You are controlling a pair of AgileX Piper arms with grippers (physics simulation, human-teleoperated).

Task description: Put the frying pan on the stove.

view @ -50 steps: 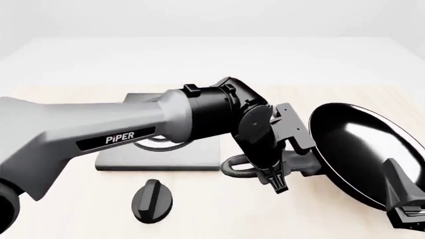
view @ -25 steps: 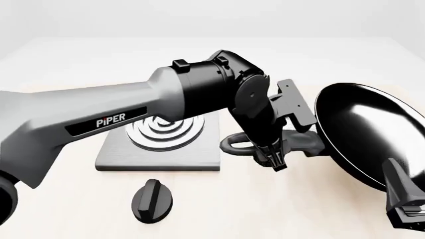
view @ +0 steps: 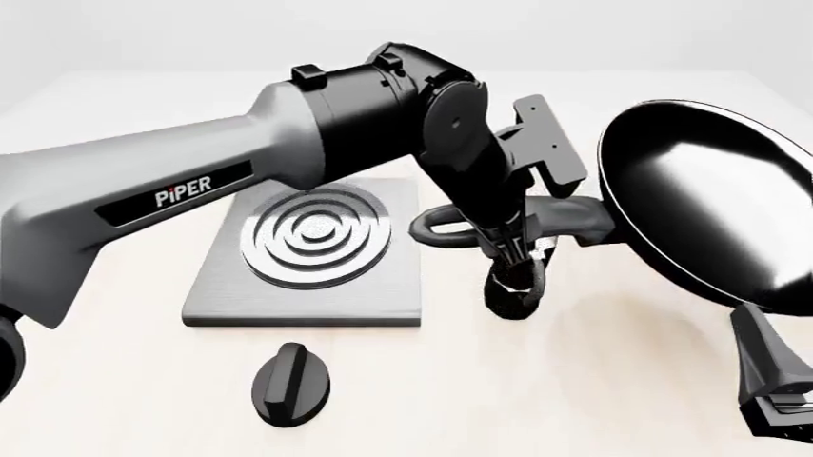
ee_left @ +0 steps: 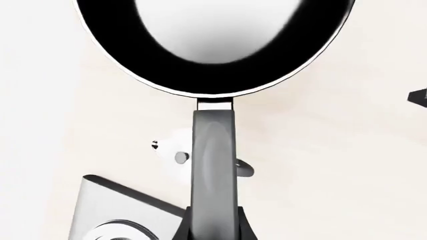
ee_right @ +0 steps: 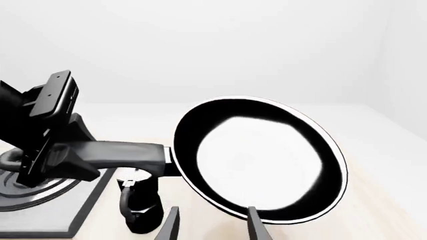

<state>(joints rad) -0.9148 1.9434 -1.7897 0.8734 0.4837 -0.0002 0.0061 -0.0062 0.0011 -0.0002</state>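
The frying pan [view: 711, 214] is a glossy black round pan, held in the air at the right and tilted on edge. Its dark grey handle [view: 572, 217] points left, with the loop end [view: 435, 228] over the stove's right edge. My left gripper [view: 515, 243] is shut on the handle, seen also in the left wrist view [ee_left: 213, 231] with the pan [ee_left: 213, 75] beyond it. The stove [view: 305, 249], a grey square plate with silver rings, lies on the table to the pan's left. My right gripper [ee_right: 213, 227] is open and empty, low at the right [view: 768, 381], below the pan [ee_right: 257, 160].
A small black-and-silver moka pot [view: 515, 286] stands just under the pan handle, right of the stove. A black oval knob [view: 292, 384] lies in front of the stove. My left arm's grey body [view: 190, 190] spans the left half of the front view.
My left arm has risen with the pan, lifting it off the table and a little leftward. The stove rings and the moka pot have come into sight. The right gripper has stayed put.
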